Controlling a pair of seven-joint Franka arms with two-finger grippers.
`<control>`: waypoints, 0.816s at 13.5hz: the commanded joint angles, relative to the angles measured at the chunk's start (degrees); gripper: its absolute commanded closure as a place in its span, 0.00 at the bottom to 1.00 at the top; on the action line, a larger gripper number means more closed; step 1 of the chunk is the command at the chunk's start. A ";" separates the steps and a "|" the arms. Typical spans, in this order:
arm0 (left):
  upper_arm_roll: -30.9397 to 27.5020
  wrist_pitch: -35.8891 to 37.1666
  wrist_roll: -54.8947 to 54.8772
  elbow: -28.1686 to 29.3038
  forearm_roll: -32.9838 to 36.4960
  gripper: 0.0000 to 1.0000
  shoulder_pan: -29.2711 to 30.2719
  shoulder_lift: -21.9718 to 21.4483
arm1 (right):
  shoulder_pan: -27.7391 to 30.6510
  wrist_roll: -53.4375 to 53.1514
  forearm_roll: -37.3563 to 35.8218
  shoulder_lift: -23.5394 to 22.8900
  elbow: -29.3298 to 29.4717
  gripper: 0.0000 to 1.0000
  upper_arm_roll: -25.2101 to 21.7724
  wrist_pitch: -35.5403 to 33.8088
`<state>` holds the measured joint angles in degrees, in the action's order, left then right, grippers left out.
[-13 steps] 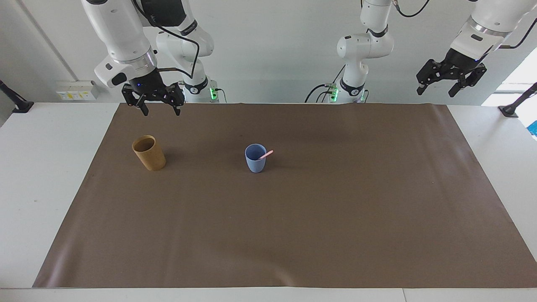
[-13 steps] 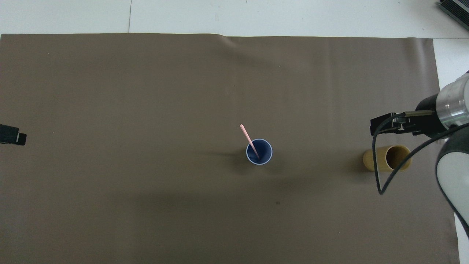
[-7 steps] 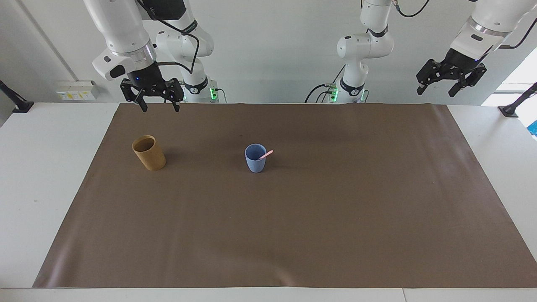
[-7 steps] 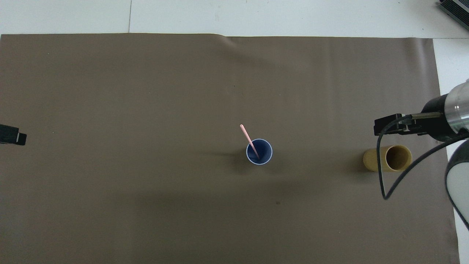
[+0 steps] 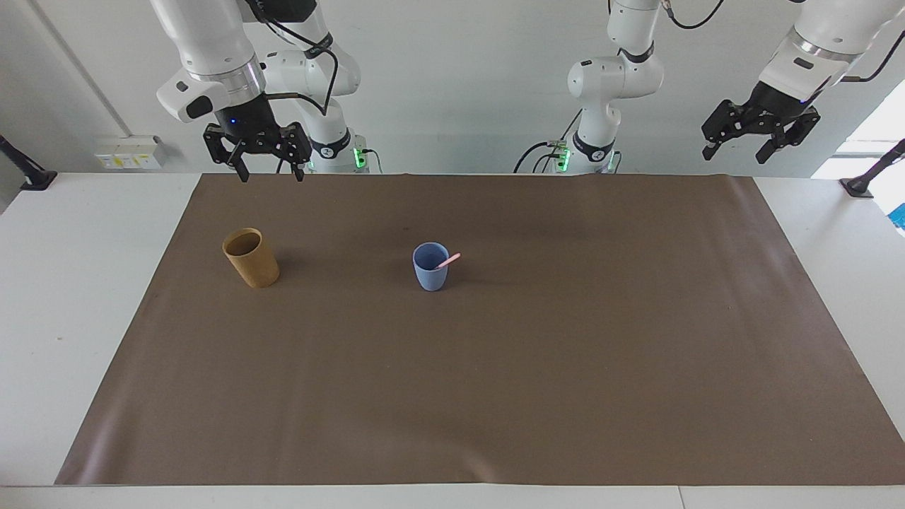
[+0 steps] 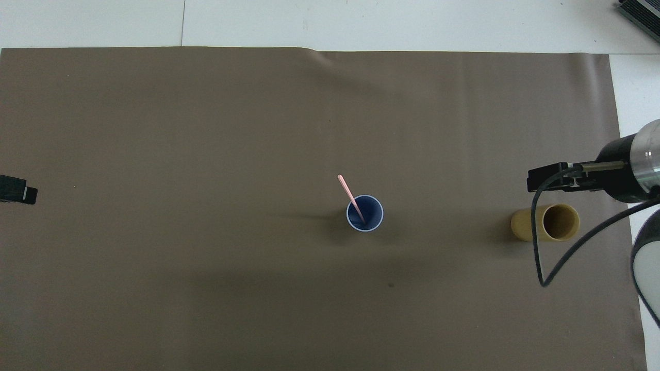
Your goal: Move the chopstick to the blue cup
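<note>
Chopstick (image 5: 448, 261) placement is complete by the look of it: the stick stands inside the blue cup (image 5: 430, 268), lower end at the cup floor, upper end leaning over the rim toward the left arm's end of the worktop (image 5: 85, 297). The right pincer (image 5: 256, 150) hangs with fingers apart and empty, high over the mat (image 5: 495, 396) edge, above the tan cup (image 5: 252, 258); the blue cup stands low and well apart from it toward mid-mat. The left pincer (image 5: 761, 131) waits with fingers apart and empty, raised off the mat corner at its own end, with both cups well apart from it. Risk: the leaning stick puts its weight on one side of the rim, so a bump to the worktop or a pincer pass close to the cup could tip the cup or flick the stick out. Risk: the right arm's slack cable (image 6: 554, 257) loops over the tan cup in the overhead view; a low sweep could snag and topple that cup. Clearance: the mat around the blue cup carries nothing else, both cups stand well in from every mat edge, and each pincer has open air beneath and to the sides for retreat.
</note>
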<state>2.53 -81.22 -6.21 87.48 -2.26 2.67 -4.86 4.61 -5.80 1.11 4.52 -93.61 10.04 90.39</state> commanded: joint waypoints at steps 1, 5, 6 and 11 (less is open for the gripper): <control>0.19 0.36 -0.12 1.20 0.33 0.00 0.41 -1.30 | 0.23 0.18 1.08 0.23 0.44 0.00 0.07 0.13; 0.11 0.36 -0.21 1.29 0.33 0.00 0.41 -1.30 | 0.31 0.09 1.00 0.23 0.62 0.00 -0.02 -0.31; 0.19 0.36 -0.12 1.20 0.33 0.00 0.41 -1.38 | 0.40 -0.17 1.00 0.23 0.62 0.00 -0.02 -0.13; 0.11 0.36 -0.12 1.20 0.33 0.00 0.41 -1.30 | -0.91 -2.09 0.56 -2.22 4.91 0.00 -0.99 -5.56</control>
<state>2.53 -81.22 -6.21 87.48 -2.26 2.67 -4.86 4.42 -6.18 1.12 4.28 -92.70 9.83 88.66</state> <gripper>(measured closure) 0.000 0.000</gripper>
